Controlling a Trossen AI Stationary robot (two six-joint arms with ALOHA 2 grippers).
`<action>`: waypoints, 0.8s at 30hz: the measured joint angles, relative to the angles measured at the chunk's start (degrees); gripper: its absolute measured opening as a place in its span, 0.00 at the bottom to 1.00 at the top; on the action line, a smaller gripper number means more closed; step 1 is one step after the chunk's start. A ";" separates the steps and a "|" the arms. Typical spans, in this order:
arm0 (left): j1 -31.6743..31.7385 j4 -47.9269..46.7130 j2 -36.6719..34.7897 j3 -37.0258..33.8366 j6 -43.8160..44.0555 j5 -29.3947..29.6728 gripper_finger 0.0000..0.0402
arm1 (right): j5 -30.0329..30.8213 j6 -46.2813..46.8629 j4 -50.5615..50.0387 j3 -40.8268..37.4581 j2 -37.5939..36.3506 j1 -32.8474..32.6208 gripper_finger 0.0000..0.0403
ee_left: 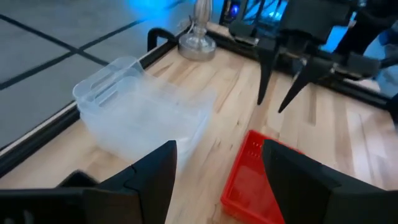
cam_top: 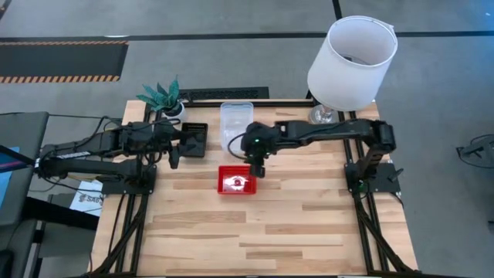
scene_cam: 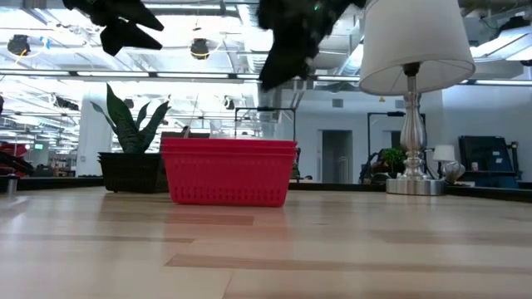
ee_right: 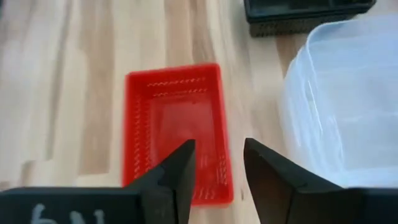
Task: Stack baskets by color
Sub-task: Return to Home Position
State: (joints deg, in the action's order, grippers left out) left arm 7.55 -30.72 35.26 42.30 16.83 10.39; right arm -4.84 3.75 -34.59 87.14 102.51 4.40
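Red mesh baskets (cam_top: 236, 181) stand nested on the table's middle; the low view shows stacked rims (scene_cam: 229, 148). Clear baskets (cam_top: 236, 123) stand behind them toward the far edge, and black baskets (cam_top: 193, 139) to the left of those. My right gripper (ee_right: 217, 146) hangs open above the red baskets' far right corner (ee_right: 211, 74), clear of them; it also shows high up in the low view (scene_cam: 287, 58). My left gripper (ee_left: 217, 149) is open in the air at the left, beside the black baskets (ee_right: 305, 15), with nothing between its fingers.
A white-shaded lamp (cam_top: 351, 62) stands at the far right corner, its base (scene_cam: 411, 184) on the table. A small green potted plant (cam_top: 164, 96) is at the far left. The near half of the wooden table (cam_top: 255, 239) is bare.
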 joint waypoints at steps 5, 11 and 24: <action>0.01 10.82 1.39 -0.07 -1.11 -2.06 0.56 | 0.00 1.41 -0.91 -0.34 -7.78 -1.59 0.40; 0.01 24.33 5.29 -0.04 -5.04 -9.87 0.56 | 1.64 2.30 3.42 -8.99 -21.82 -2.59 0.33; -0.06 26.18 -7.48 -11.36 -3.55 -9.26 0.56 | 6.80 18.09 45.98 -58.43 -60.47 1.54 0.19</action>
State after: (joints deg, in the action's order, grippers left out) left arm 7.49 -4.54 27.78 30.95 13.28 1.13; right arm 1.96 21.84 11.39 28.71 42.04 5.94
